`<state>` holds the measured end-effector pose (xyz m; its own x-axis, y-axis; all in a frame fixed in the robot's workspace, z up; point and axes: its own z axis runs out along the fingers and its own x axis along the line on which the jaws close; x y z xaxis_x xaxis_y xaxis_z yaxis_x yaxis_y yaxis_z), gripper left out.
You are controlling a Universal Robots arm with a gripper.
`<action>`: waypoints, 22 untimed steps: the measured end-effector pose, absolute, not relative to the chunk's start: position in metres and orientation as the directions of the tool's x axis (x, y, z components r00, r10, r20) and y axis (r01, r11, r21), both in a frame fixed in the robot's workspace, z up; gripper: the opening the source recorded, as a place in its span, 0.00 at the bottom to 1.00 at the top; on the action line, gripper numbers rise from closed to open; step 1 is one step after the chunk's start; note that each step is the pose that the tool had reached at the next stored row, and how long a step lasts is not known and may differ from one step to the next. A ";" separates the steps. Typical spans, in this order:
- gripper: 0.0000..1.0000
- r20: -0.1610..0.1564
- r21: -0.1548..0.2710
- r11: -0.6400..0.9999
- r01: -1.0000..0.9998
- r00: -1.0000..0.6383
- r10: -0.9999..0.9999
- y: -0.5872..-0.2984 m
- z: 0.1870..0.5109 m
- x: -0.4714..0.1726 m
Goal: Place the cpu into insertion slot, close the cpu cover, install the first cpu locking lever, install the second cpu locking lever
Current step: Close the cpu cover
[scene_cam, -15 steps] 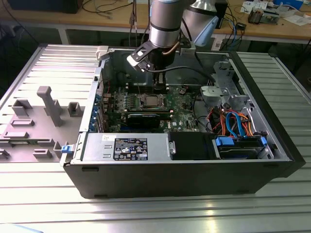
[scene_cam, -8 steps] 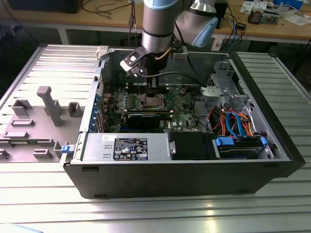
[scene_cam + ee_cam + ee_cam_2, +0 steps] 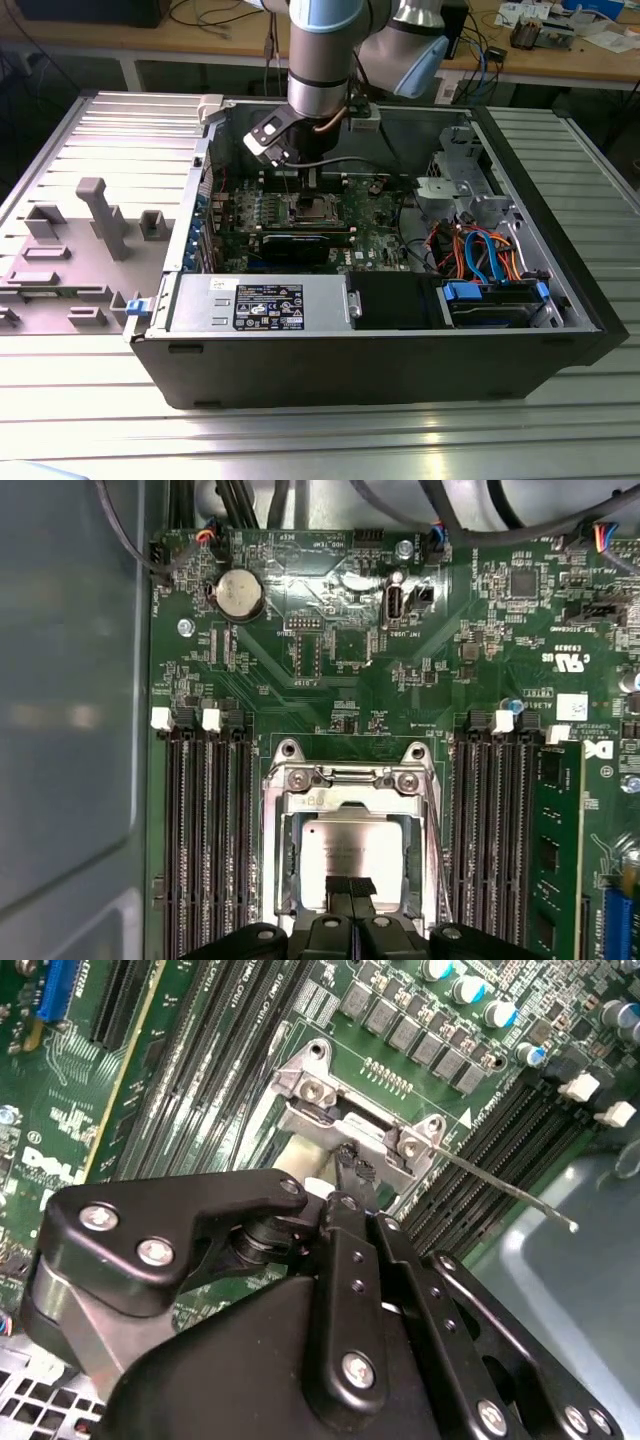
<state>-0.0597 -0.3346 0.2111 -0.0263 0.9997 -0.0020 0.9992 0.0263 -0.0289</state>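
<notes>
On the exterior view's left I see a grey fixture tray (image 3: pixel 95 225) with upright pegs, beside the open computer case (image 3: pixel 380 375). The arm (image 3: pixel 318 60) comes down almost vertically into the case near its back wall, wrist pointing down. The gripper (image 3: pixel 289 190) reaches onto the green motherboard (image 3: pixel 375 235) at the insertion slot (image 3: pixel 310 208). Further to the exterior view's right, orange and blue cables (image 3: pixel 480 250) run to the drive bay.

In the first wrist view, the black memory slots (image 3: pixel 205 830) lie on both sides of the insertion slot (image 3: pixel 345 776). The cpu (image 3: pixel 350 845) lies flat inside the slot, its dull silver top showing through the window of the cpu cover (image 3: pixel 291 850), which appears to lie down around it. The gripper (image 3: pixel 351 888) has its fingertips pressed together, with nothing visible between them, right at the near edge of the cpu.

In the second wrist view, the gripper (image 3: pixel 352 1172) points its closed tips at the slot's silvery bracket (image 3: pixel 315 1085). A thin wire locking lever (image 3: pixel 500 1188) juts out from the bracket's corner, its free end hanging over the memory slots
</notes>
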 end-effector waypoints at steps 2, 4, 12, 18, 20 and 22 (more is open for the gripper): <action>0.11 -0.002 -0.029 0.026 0.999 -0.026 1.000 -0.335 0.209 -0.061; 0.11 -0.002 -0.029 0.026 0.999 -0.026 1.000 -0.335 0.207 -0.063; 0.11 -0.002 -0.029 0.027 0.999 -0.027 1.000 -0.335 0.206 -0.061; 0.11 -0.002 -0.029 0.027 0.999 -0.027 1.000 -0.335 0.215 -0.058; 0.11 -0.002 -0.030 0.027 0.999 -0.027 1.000 -0.335 0.220 -0.057; 0.11 0.005 -0.038 0.027 0.999 -0.027 1.000 -0.335 0.221 -0.050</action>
<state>-0.0498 -0.3347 0.2213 -0.0268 0.9996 0.0045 0.9989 0.0270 -0.0377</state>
